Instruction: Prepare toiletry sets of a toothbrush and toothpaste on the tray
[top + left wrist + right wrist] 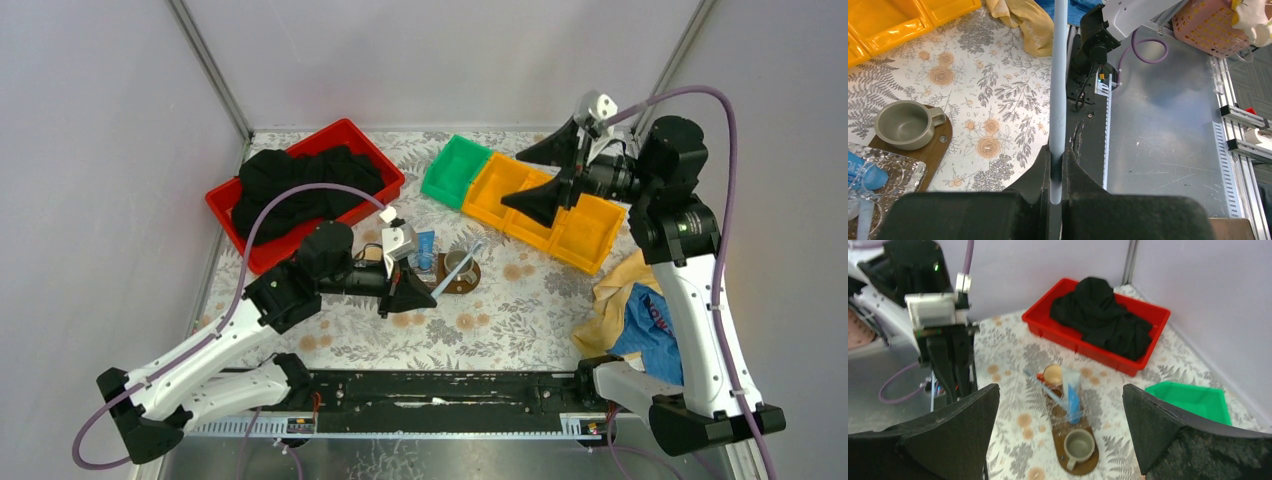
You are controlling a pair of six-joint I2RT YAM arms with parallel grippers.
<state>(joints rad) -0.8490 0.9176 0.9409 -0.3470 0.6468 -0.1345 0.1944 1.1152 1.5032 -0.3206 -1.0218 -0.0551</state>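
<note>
My left gripper (428,293) (1057,165) is shut on the butt end of the toothbrush (458,270) (1059,75), a pale slim stick that slants out over the table beside the tray. The dark brown tray (470,285) (935,150) (1083,467) carries a grey cup (458,265) (905,125) (1079,444). It also carries a clear holder (883,172) with the blue toothpaste (427,248) (863,172) (1073,395) in it. My right gripper (545,170) (1060,388) hangs wide open, high over the orange bins, with nothing between its fingers.
A red crate (370,150) with black cloth sits at the back left. A green bin (455,170) and orange bins (585,235) stand at the back right. Yellow and blue cloths (635,305) lie by the right arm's base. A pink basket (1203,20) stands off the table.
</note>
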